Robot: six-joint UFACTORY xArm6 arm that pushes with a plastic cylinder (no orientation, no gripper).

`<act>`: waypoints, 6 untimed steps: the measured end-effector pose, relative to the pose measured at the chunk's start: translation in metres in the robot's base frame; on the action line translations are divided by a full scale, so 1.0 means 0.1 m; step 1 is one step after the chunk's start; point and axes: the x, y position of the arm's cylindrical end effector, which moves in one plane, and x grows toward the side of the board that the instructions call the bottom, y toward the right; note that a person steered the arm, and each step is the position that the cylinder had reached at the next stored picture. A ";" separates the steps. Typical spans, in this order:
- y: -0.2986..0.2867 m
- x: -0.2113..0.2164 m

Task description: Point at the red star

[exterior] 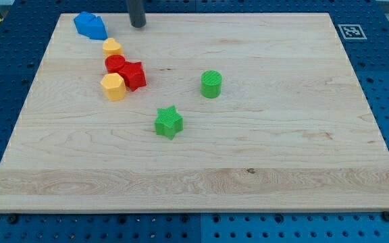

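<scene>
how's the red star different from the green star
The red star is red and sits in a cluster at the view's upper left, touching a red block and a yellow block; the green star is green and stands alone nearer the board's middle. My tip is nearer the red star. Both are star-shaped.

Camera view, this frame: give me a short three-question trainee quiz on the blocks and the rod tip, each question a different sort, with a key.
1. True or false: my tip touches the red star.
2. Which block lies nearest my tip? A) blue block B) green cylinder C) green star
3. Fill in: between the two yellow blocks, the upper and the lower, sit the red star and a red ____.

Key:
1. False: it stands apart, toward the view's top.
2. A
3. cylinder
</scene>
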 end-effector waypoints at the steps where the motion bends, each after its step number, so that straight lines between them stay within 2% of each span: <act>1: 0.36 0.12; 2: 0.63 0.34; 3: 0.82 0.74; 6: 0.91 1.70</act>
